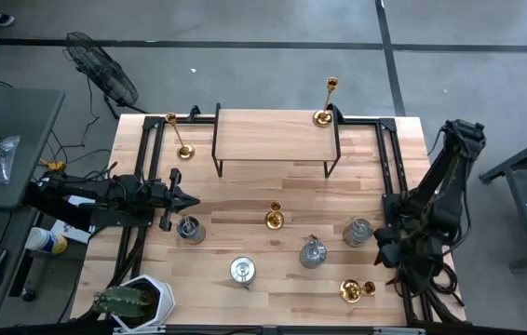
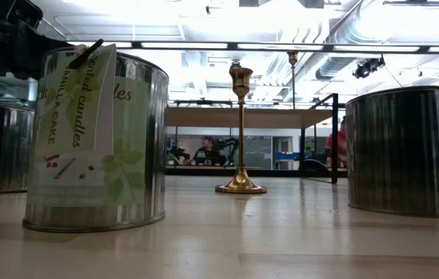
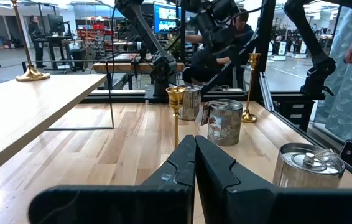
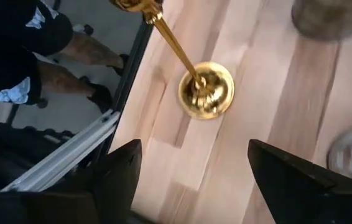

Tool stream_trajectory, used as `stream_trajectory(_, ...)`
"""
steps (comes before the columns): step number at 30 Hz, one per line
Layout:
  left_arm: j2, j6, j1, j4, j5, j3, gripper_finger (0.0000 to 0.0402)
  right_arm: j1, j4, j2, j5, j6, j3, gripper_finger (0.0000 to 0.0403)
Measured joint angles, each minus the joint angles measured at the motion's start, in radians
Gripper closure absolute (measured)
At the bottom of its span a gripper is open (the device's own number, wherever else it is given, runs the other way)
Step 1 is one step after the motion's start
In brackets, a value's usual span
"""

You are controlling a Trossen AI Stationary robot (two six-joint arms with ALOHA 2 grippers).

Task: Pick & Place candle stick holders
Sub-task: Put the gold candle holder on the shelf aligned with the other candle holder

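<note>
Over at the right edge of the table, the right gripper (image 4: 188,171) hangs with its fingers spread wide and nothing between them, right above a gold candlestick (image 4: 206,90) standing near the front corner – stem straight up off its round base. Left gripper (image 1: 187,200) sits pinched shut and empty, aimed across the table at a second gold candlestick (image 3: 175,112), also upright, mid-table. Beside the left gripper is a squat silver holder (image 1: 190,229). Two more gold ones stand vertical – one on the raised shelf (image 1: 273,140), one left of it.
</note>
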State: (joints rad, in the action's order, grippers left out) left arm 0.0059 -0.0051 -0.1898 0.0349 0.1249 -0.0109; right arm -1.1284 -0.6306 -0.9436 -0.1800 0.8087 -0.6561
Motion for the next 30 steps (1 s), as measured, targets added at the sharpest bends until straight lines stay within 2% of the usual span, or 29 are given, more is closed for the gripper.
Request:
stream_trajectory(4, 0.000, 0.000, 0.000, 0.000, 0.000, 0.000, 0.0402, 0.000, 0.161, 0.000, -0.083, -0.038, 0.075, 0.0117)
stream_trajectory(9, 0.000, 0.000, 0.000, 0.000, -0.004, 0.000, 0.0402, 0.000, 0.372, -0.033, -0.110, -0.078, 0.155, 0.0117)
stream_trajectory(18, 0.000, 0.000, 0.000, 0.000, -0.003, 0.000, 0.0402, -0.007, 0.619, -0.113, -0.210, -0.152, 0.211, 0.0117)
stream_trajectory(30, 0.000, 0.000, 0.000, 0.000, -0.003, 0.000, 0.0402, -0.018, 0.802, -0.212, -0.315, -0.212, 0.213, 0.0124)
